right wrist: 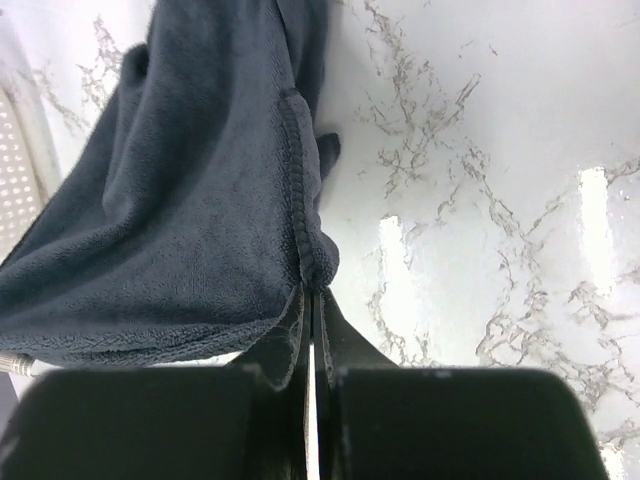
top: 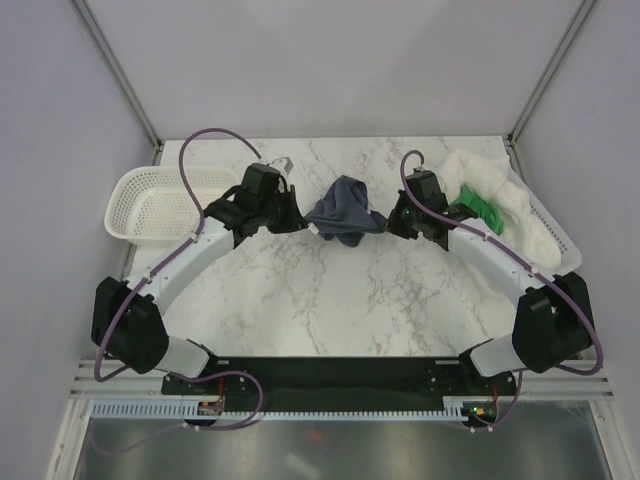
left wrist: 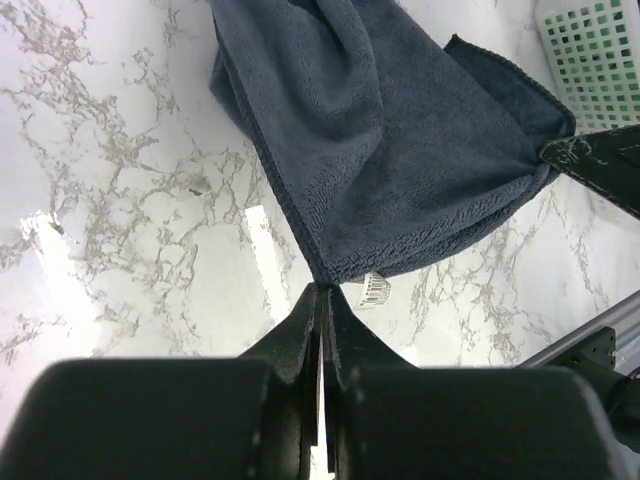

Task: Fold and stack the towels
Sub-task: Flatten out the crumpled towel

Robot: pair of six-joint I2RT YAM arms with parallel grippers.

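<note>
The small dark navy towel point(top: 343, 210) hangs slack between my two grippers above the marble table point(top: 330, 300). My left gripper point(top: 309, 224) is shut on one corner of it, seen in the left wrist view point(left wrist: 324, 287) with the navy towel point(left wrist: 380, 150) spreading away and a small white label below. My right gripper point(top: 385, 222) is shut on another corner, seen in the right wrist view point(right wrist: 312, 290) with the navy towel point(right wrist: 190, 230) bunched to the left. The green towel point(top: 482, 211) and the large white towel point(top: 505, 200) lie in the right basket.
A white perforated basket point(top: 152, 205) stands at the left, open side up. Another white basket point(top: 560, 250) at the right edge holds the green and white cloths. Grey walls close the table at the back and sides.
</note>
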